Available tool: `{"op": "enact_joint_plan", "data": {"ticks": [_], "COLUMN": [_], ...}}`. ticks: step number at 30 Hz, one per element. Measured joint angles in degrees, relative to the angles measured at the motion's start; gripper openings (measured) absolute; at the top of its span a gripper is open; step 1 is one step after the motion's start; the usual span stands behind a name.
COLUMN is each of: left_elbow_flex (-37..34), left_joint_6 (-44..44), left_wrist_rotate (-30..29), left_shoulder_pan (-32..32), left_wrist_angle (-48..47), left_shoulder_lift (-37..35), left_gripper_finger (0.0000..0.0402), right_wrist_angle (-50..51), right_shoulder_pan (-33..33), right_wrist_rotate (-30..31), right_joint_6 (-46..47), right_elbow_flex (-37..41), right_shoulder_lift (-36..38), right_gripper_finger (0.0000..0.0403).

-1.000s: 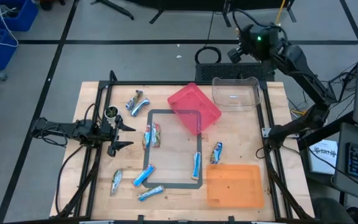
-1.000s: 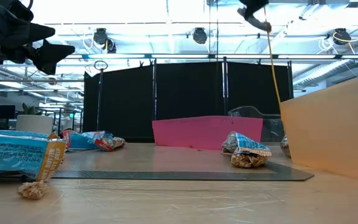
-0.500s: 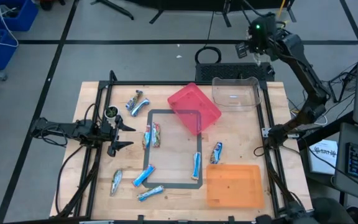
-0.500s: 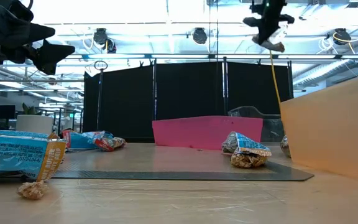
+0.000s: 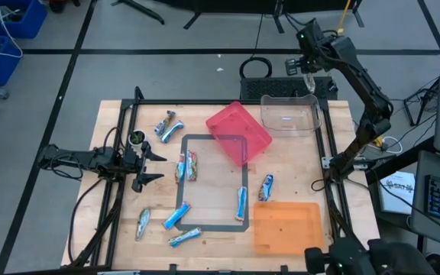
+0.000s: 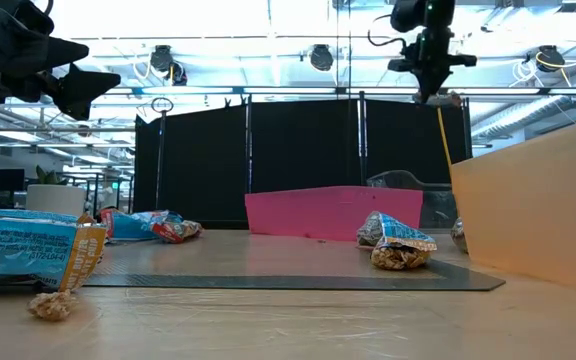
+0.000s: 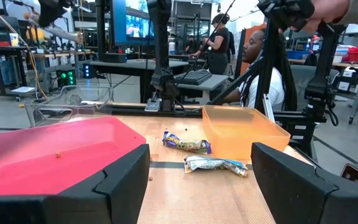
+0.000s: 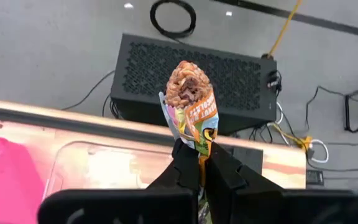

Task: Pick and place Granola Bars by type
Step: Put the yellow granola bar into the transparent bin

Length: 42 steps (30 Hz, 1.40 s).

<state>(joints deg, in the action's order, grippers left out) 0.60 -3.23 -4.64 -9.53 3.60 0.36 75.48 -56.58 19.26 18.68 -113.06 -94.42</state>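
Note:
My right gripper [image 8: 201,163] is shut on a torn-open granola bar [image 8: 190,102] with a green and orange wrapper and bare granola at its end. It hangs high over the back rim of the clear bin [image 5: 289,114], where the right gripper [image 5: 309,70] shows from above. Several blue and silver granola bars [image 5: 187,166] lie around the taped rectangle, one by the orange bin [image 5: 266,187]. My left gripper [image 5: 157,166] stands open and empty at the table's left edge, its fingers [image 7: 123,180] framing two bars [image 7: 216,164].
A pink bin [image 5: 239,134] sits at the back middle and an orange bin [image 5: 285,227] at the front right. A black box [image 8: 197,78] stands on the floor behind the table. A person sits beyond the table in the left wrist view.
The right arm has swung its gripper and the held bar down toward the clear bin, turning the gripper to point downward. The left arm has not moved.

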Motion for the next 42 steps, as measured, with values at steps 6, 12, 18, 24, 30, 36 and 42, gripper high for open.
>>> {"op": "enact_joint_plan", "data": {"ticks": [6,12,18,24,30,36,42], "left_elbow_flex": [0.00,0.00,0.00,0.00,0.00,0.00,0.00], "left_joint_6": [-0.01,-0.01,-0.01,-0.01,0.00,0.01,-0.01], "left_wrist_rotate": [0.01,0.02,0.01,0.02,0.02,0.02,0.01], "left_shoulder_pan": [-0.01,-0.01,0.00,0.00,0.01,-0.01,-0.01], "left_wrist_angle": [0.00,0.00,0.00,0.01,0.01,0.00,0.00], "left_shoulder_lift": [-0.01,-0.02,-0.02,-0.01,-0.01,-0.02,0.00], "left_gripper_finger": [0.0287,0.0280,0.0281,0.0287,0.0280,0.0282,0.0286], "right_wrist_angle": [-0.45,-4.47,-12.28,-15.94,-20.85,-24.43,-29.45], "right_shoulder_pan": [0.01,0.02,-0.07,-0.85,-1.27,-1.20,-1.20], "right_wrist_rotate": [1.76,1.45,0.06,-0.30,-2.38,-3.01,-3.00], "right_joint_6": [2.04,4.46,6.22,6.12,6.69,6.76,6.10], "right_elbow_flex": [2.98,12.33,24.39,31.74,37.05,41.80,46.59], "right_shoulder_lift": [0.41,3.50,8.32,9.64,9.67,9.69,9.69], "right_gripper_finger": [0.0000,0.0000,0.0000,0.0000,0.0000,0.0000,0.0000]}}
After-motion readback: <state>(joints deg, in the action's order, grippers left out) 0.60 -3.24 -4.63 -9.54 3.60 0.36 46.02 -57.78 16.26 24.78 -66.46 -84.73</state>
